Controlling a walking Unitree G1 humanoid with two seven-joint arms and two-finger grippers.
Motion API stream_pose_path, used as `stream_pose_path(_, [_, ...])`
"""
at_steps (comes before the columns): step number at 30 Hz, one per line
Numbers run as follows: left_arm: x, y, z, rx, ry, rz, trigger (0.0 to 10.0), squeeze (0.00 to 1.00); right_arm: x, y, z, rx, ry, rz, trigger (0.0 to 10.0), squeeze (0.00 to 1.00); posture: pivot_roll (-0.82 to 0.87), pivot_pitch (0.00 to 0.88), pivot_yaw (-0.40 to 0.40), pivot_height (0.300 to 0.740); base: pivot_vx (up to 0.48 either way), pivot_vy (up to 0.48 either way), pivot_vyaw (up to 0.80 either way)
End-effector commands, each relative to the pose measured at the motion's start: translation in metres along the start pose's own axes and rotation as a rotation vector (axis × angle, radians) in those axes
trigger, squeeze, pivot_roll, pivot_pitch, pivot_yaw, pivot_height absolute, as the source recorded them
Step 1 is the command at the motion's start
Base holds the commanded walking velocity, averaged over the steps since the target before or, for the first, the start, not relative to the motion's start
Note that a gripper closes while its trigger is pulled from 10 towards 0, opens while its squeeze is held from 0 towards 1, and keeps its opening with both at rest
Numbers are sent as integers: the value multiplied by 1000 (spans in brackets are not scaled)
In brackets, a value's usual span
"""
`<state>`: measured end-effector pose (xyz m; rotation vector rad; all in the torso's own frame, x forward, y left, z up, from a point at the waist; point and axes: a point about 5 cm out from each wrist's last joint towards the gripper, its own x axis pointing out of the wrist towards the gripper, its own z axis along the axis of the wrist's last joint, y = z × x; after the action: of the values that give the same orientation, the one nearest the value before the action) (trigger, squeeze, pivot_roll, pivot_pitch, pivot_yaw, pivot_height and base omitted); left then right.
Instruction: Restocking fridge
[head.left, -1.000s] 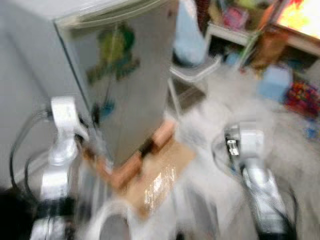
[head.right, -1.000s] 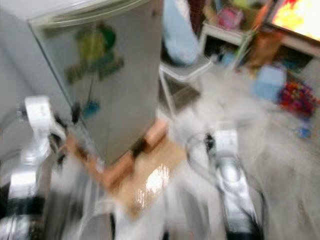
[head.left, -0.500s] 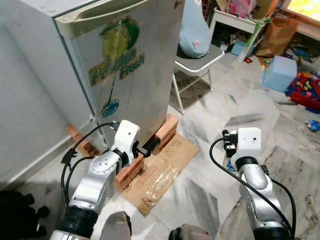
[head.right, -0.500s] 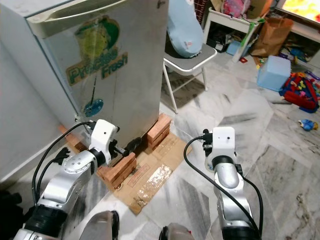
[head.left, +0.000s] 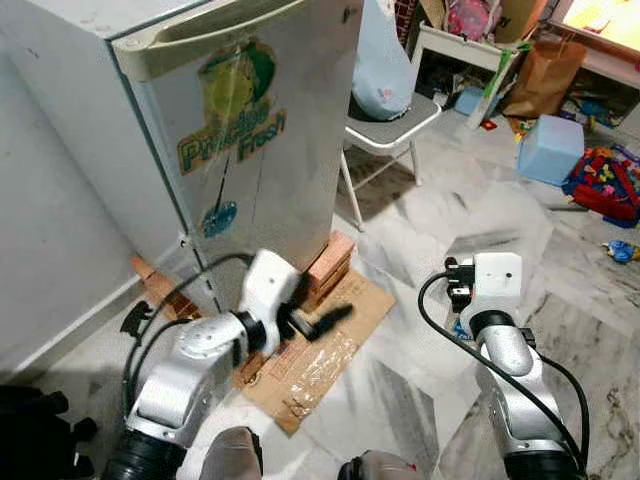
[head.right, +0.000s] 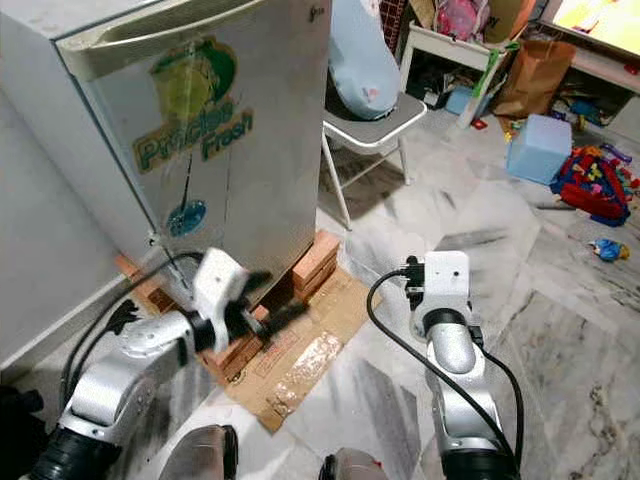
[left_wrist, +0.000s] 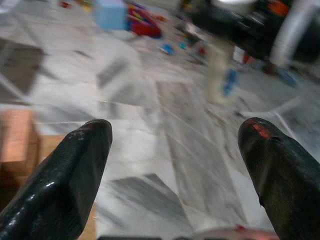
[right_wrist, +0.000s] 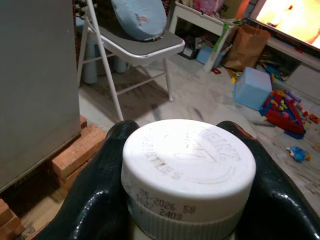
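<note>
The grey fridge (head.left: 250, 150) stands before me with its door shut, a green and yellow "Produce Fresh" sticker (head.left: 235, 115) on the front, its base propped on stacks of red bricks (head.left: 328, 268) at the corners. A flattened sheet of cardboard (head.right: 300, 355) lies on the marble floor (head.left: 480, 230) at the foot of the fridge, part of it under the bricks. Just beside the fridge on my right is a white folding chair (head.right: 375, 125) with a pale blue cushion (head.right: 360, 65) leaning on its seat. Farther off, well apart from the fridge, sit a brown paper bag (head.left: 535, 70), a light blue box (head.right: 538, 147) and a heap of coloured toy blocks (head.left: 608, 180). My left gripper (head.left: 325, 320) reaches forward low over the cardboard, near the brick stack at the fridge's front corner; its fingers (left_wrist: 65, 175) are spread wide apart with only floor between them. My right arm is held up in front of me, well apart from the fridge, and my right gripper (right_wrist: 187, 175) is clenched around a bottle, its black fingers (right_wrist: 95, 190) pressed against either side of the bottle's white ribbed cap (right_wrist: 187, 167), which has raised lettering on top and a printed date code on its rim.
</note>
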<state>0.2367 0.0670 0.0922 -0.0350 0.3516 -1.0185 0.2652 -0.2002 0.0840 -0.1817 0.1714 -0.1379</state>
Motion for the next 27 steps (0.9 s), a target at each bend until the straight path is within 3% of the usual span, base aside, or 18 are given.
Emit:
stream_pose_path(1, [0, 1, 2, 26, -1, 17, 10000, 0, 2, -5, 4, -1, -12, -32, 10000, 0, 41, 80, -37, 740, 0, 0, 0])
stream_pose_path(3, [-4, 12, 4, 23, -33, 117, 10000, 0, 3, -5, 5, 0, -15, -34, 10000, 0, 40, 80, -37, 740, 0, 0, 0])
stream_pose_path(4, [-4, 12, 4, 23, -33, 117, 10000, 0, 3, -5, 5, 0, -15, -34, 10000, 0, 40, 80, -37, 740, 0, 0, 0])
stream_pose_path(8, [-20, 32, 8, 8, -94, 314, 10000, 0, 4, -6, 6, -1, -17, -37, 10000, 0, 45, 84, -38, 740, 0, 0, 0])
stream_pose_path(9, [-35, 38, 5, -4, -110, 402, 10000, 0, 5, -6, 6, -2, -17, -37, 10000, 0, 49, 87, -38, 740, 0, 0, 0])
stream_pose_path(10, [-35, 38, 5, -4, -110, 402, 10000, 0, 5, -6, 6, -2, -17, -37, 10000, 0, 49, 87, -38, 740, 0, 0, 0])
stream_pose_path(11, [-47, 42, 1, -19, -114, 461, 10000, 0, 5, -7, 6, -3, -17, -37, 10000, 0, 53, 88, -40, 740, 0, 0, 0])
stream_pose_path(22, [-111, 40, -31, -74, -43, 647, 10000, 0, 9, -5, 5, -10, -10, -15, 10000, 0, 82, 104, -52, 740, 0, 0, 0])
stream_pose_path(23, [-124, 48, -35, -69, -39, 733, 10000, 0, 10, -5, 5, -11, -10, -13, 10000, 0, 87, 105, -54, 740, 0, 0, 0])
stream_pose_path(27, [-144, 73, -36, -61, -51, 936, 10000, 0, 11, -4, 5, -12, -10, -9, 10000, 0, 89, 104, -58, 740, 0, 0, 0])
